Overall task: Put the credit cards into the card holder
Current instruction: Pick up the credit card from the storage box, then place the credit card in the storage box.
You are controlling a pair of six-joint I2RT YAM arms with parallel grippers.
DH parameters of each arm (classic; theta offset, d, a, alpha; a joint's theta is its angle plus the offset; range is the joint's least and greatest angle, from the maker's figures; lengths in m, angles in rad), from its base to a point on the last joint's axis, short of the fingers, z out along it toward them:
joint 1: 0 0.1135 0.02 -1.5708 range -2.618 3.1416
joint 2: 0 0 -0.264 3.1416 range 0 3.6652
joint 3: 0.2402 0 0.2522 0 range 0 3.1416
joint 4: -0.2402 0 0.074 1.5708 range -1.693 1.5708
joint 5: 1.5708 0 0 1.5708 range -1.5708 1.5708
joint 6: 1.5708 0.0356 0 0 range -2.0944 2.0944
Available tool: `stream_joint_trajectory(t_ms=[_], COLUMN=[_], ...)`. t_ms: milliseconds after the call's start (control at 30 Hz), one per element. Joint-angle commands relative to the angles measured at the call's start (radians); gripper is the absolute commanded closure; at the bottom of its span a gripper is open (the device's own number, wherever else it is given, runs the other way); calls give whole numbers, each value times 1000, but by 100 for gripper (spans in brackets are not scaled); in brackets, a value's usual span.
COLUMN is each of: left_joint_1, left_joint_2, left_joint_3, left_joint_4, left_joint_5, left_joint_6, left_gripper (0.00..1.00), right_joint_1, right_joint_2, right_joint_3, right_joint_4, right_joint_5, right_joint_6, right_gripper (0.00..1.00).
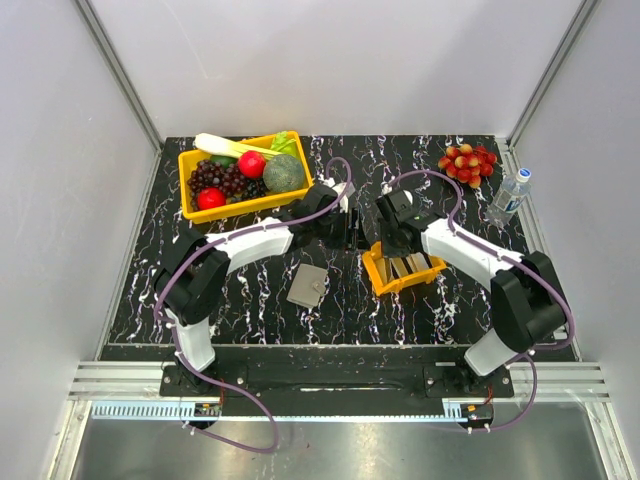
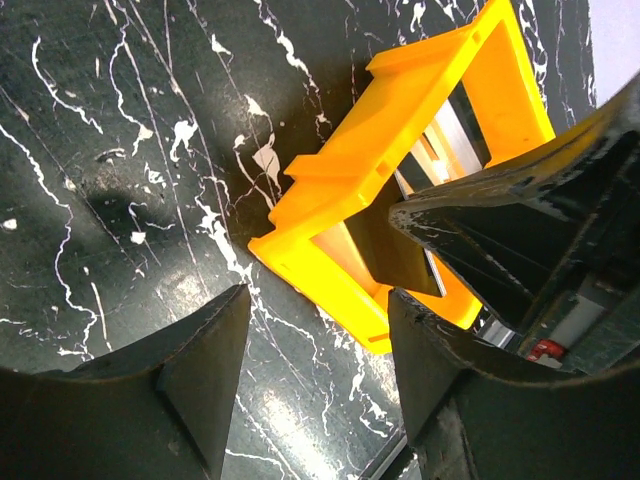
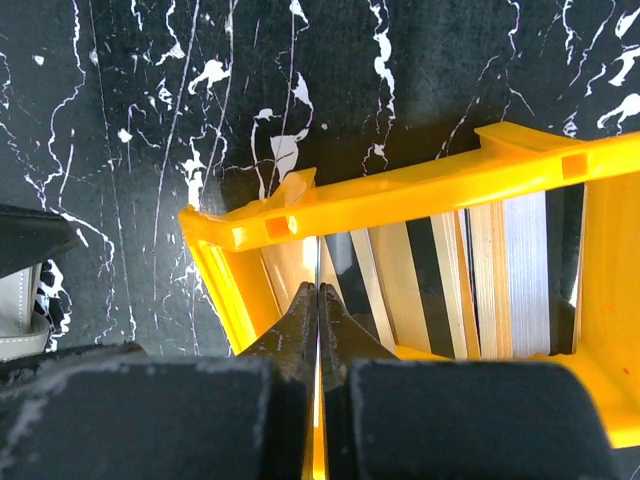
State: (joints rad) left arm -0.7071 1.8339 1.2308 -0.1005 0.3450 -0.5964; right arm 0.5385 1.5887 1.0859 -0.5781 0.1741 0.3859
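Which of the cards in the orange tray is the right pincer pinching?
The endmost card, seen edge-on between the tips of the right pincer; the other cards stand free beside it.

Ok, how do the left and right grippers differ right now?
The left gripper has its fingers apart and empty; the right gripper has its fingers shut on a thin dark card. The left gripper hangs outside the small orange tray, beside it; the right gripper reaches down into that tray. Both are at the same end of the tray, close together.
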Motion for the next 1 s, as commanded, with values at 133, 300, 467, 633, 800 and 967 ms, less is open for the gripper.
stream_joint_trajectory(t_ms=[133,300,467,633,800,967], left_joint_1=[3,6,9,9,6,-2], left_joint_2=[-77,-110,-111,-75,-38,-9], left_joint_3=[-20,-56,-86,-120,-186,-234], left_joint_4=[74,146,229,456,740,892], left_joint_5=[40,83,136,259,348,368], left_joint_6=[-16,-71,-111,-232,-411,-514], left_gripper=[39,34,27,21,20,20], right_joint_1=[-28,-112,-221,-261,-301,-316], right_joint_2=[-199,-303,-406,-447,-490,-521], right_joint_3=[6,-37,-101,-113,-121,-136], right_joint_4=[-14,-9,49,58,83,124], right_joint_5=[-24,-89,-261,-341,-407,-456], right_joint_6=[11,70,132,165,212,264], right_gripper=[100,100,100,100,100,100])
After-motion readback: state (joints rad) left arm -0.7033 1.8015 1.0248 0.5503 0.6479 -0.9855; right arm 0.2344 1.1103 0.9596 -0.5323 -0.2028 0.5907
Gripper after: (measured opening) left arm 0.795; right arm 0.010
